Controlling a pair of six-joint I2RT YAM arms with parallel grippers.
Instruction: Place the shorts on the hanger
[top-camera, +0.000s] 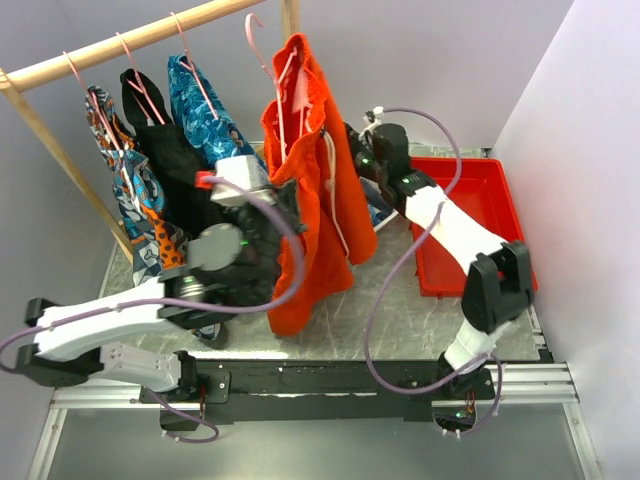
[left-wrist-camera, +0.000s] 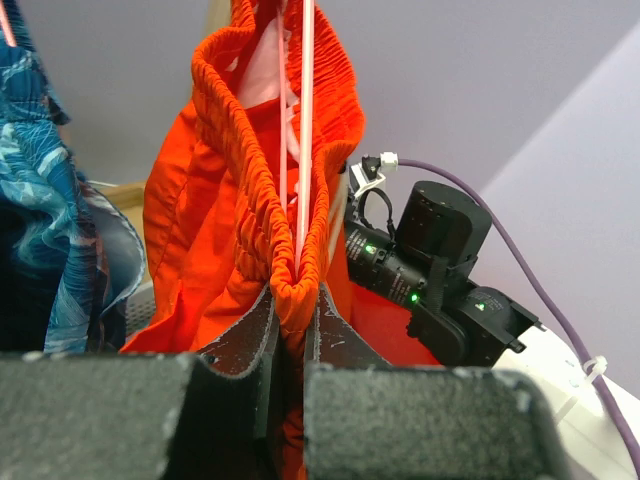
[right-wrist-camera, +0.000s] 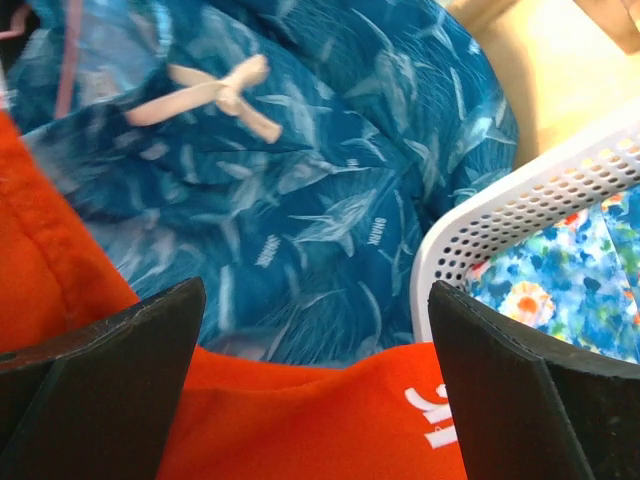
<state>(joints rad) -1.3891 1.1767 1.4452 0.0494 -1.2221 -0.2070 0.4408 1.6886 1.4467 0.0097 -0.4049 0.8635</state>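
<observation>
The left claw (left-wrist-camera: 296, 315) is clamping shut on the shorts (left-wrist-camera: 190, 200), draping above it over the hanger (left-wrist-camera: 303, 150), while the right claw (right-wrist-camera: 315, 300) is gaping empty beside them; a gentle release seems next.

bright orange shorts (top-camera: 305, 150), pink hanger (left-wrist-camera: 304, 150), blue patterned cloth (top-camera: 205, 105), red tray (top-camera: 482, 212)

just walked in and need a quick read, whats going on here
The left end effector is pinched on the waistband of the orange shorts, which hang on the pink hanger. The right end effector is open beside them, holding nothing, facing a blue patterned cloth.
</observation>
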